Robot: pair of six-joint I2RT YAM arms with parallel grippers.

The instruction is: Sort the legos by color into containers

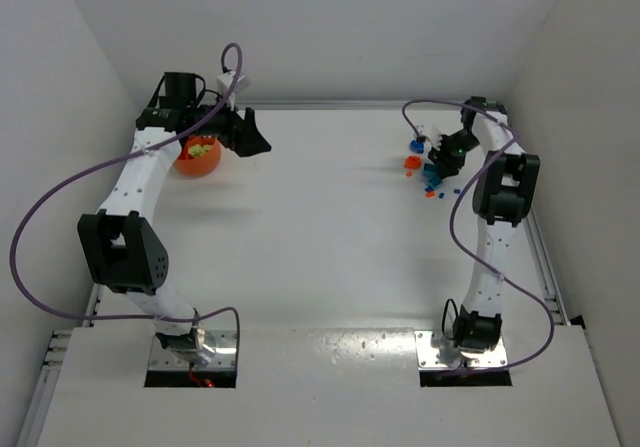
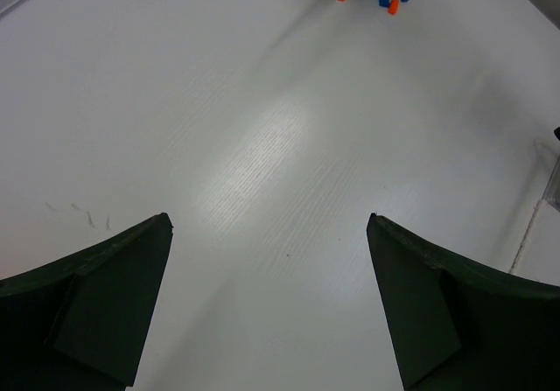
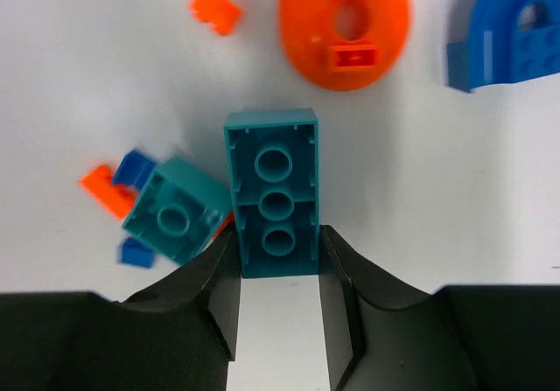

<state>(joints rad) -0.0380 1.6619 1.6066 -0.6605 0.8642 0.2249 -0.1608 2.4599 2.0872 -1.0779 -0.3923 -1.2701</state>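
Right pincer (image 3: 278, 233) is closed partway onto the near end of 1 teal brick (image 3: 273, 190), with a tip touching each long side. The brick sits among the loose legos (image 1: 430, 172) at the far right of the counter (image 1: 330, 237), its long axis running straight away from the pincer. Left pincer (image 2: 269, 225) hangs wide open and empty beside the orange bowl (image 1: 197, 157), well apart from the pile, so the right arm is nearer.

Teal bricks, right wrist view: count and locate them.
2. A long teal plastic brick between the fingers of the right gripper; a square teal plastic brick beside it, view-left. Others may be hidden.
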